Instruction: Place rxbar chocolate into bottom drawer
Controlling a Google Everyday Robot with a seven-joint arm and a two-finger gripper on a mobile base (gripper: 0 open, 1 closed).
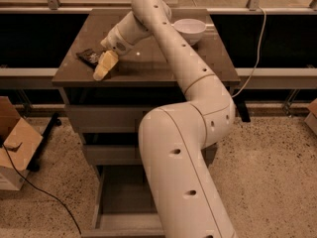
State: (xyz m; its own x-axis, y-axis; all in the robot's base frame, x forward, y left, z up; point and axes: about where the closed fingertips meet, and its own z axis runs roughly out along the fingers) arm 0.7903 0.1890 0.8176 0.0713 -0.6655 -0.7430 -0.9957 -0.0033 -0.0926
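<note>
Brown tabletop (pixel 143 68) holds the chocolate bar (pixel 89 57) near its front-left corner. The gripper (pixel 105 67) is just beside the bar; whether it is open or closed I cannot tell. A white bowl (pixel 189 29) sits toward the back-right corner. Below, the bottom drawer (pixel 121 200) stands pulled out, partly hidden by the arm.

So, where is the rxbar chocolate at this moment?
In the camera view, the rxbar chocolate lies on the left part of the cabinet top, close beside the hand, far from the white bowl at the back right.
</note>
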